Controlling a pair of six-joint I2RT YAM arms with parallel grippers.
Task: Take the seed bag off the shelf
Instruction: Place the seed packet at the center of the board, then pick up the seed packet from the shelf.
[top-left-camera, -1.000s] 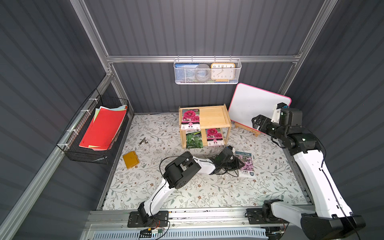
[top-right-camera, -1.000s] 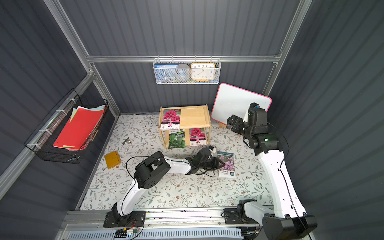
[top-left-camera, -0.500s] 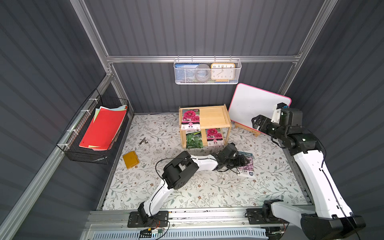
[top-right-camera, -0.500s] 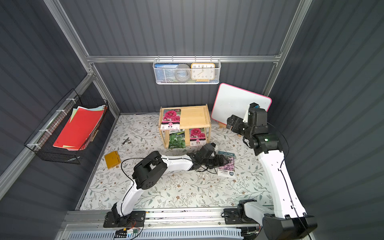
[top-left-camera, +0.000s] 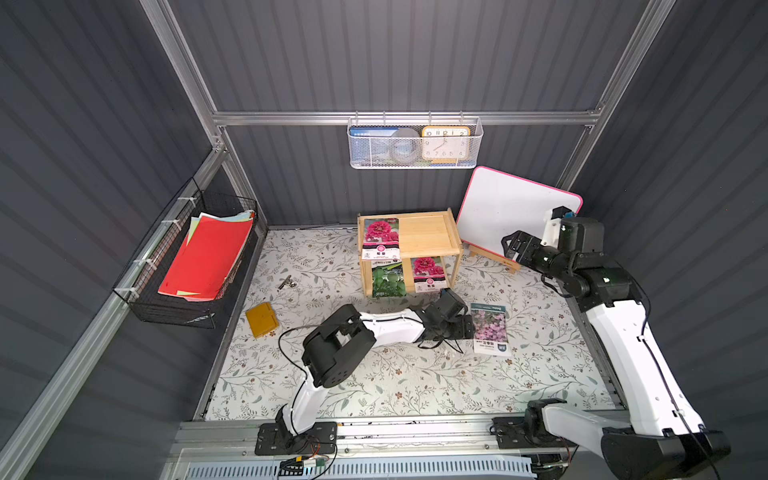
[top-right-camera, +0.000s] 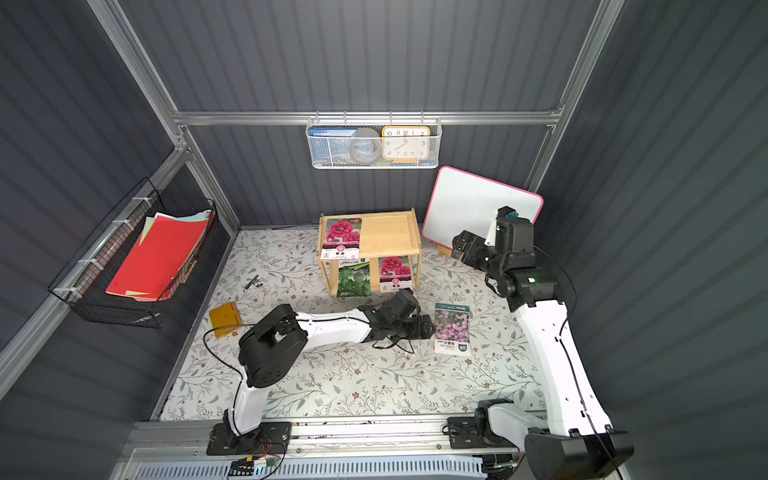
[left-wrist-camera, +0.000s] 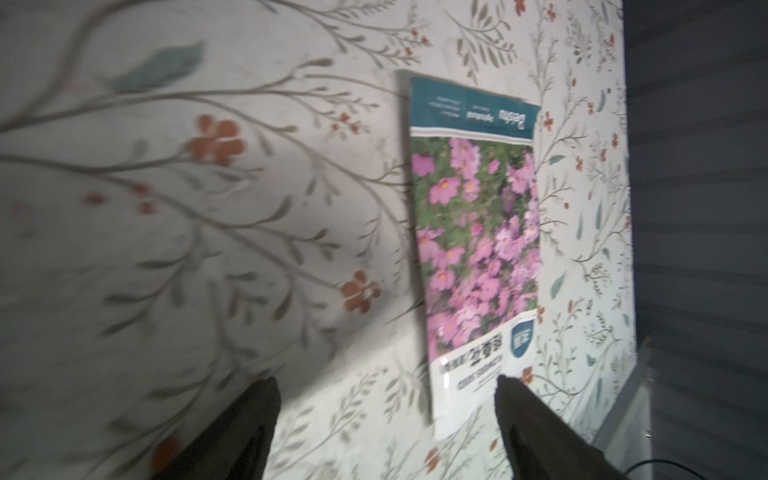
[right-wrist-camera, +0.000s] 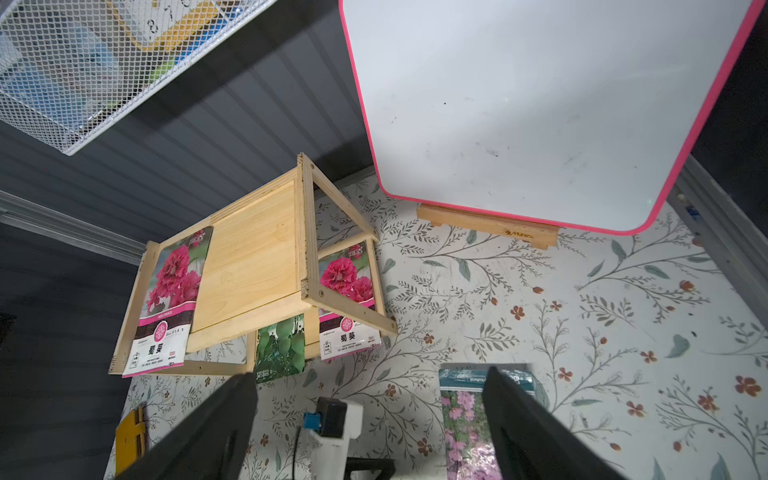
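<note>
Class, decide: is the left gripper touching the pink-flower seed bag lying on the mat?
Cannot tell. In the left wrist view a finger of the left gripper overlaps the seed bag's corner; in both top views no gap shows.

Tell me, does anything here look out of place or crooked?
One red-flower seed packet overhangs the front edge of the shelf, and a pink-flower packet lies flat on the mat beside the open left hand.

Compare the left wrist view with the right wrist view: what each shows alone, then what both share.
Left wrist only: the pink-flower seed bag down to its white label end. Right wrist only: the shelf holding three other seed bags, the whiteboard, the white mesh basket. Both: the pink-flower seed bag lying flat on the floral mat.
</note>
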